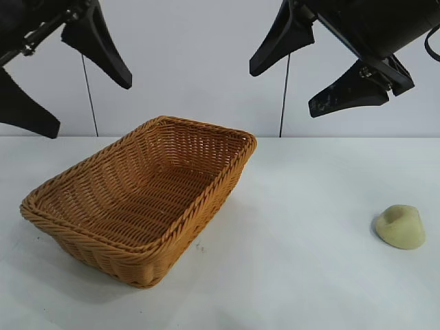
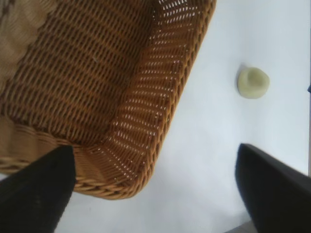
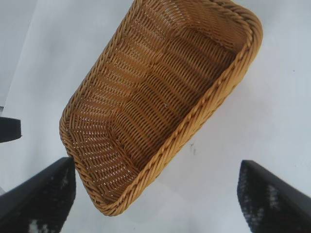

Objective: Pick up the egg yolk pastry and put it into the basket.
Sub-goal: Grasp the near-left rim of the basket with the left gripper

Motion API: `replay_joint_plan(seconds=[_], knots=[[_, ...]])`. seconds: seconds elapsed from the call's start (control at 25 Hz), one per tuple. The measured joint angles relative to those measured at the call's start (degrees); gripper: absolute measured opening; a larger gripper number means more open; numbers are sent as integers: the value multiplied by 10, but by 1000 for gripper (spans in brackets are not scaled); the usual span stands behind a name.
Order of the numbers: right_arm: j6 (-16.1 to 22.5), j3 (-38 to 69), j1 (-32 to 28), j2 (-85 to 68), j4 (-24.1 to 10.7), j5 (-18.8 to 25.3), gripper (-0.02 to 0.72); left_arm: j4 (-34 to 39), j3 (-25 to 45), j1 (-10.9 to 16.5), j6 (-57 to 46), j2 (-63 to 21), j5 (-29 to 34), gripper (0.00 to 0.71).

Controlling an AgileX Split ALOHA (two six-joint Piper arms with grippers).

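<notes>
The egg yolk pastry (image 1: 400,226), a small pale yellow-green dome with a dent, lies on the white table at the right. It also shows in the left wrist view (image 2: 252,82), apart from the basket. The orange-tan wicker basket (image 1: 82,237) stands empty at the centre-left; its rim shows in the left wrist view (image 2: 170,109) and the right wrist view (image 3: 204,109). My left gripper (image 1: 75,93) hangs open and empty high above the basket's left end. My right gripper (image 1: 292,86) hangs open and empty high above the table right of the basket, left of the pastry.
The white table (image 1: 302,206) runs from the basket to the pastry and on to the front edge. A pale wall stands behind. A small dark speck (image 3: 193,148) marks the table beside the basket.
</notes>
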Motion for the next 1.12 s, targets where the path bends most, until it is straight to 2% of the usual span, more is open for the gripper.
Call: replay_joint_plan(seconds=[0.08, 0.2, 0.4, 0.48, 0.56, 0.64, 0.92, 1.12], knots=[[0, 0, 0, 0, 0, 0, 647, 16, 18, -12, -44, -30, -2, 643], [0, 0, 0, 0, 0, 0, 647, 63, 37, -47, -132, -57, -6, 643], [0, 0, 0, 0, 0, 0, 647, 222, 45, -103, -373, -42, -21, 643], [0, 0, 0, 0, 0, 0, 647, 278, 46, -116, -476, -25, -33, 643], [0, 0, 0, 0, 0, 0, 647, 316, 46, -118, -568, -4, -37, 643], [0, 0, 0, 0, 0, 0, 647, 336, 46, -118, -614, 17, -45, 643], [0, 0, 0, 0, 0, 0, 647, 341, 46, -118, -716, 88, -65, 643], [0, 0, 0, 0, 0, 1, 647, 342, 46, -118, -737, 141, -90, 643]])
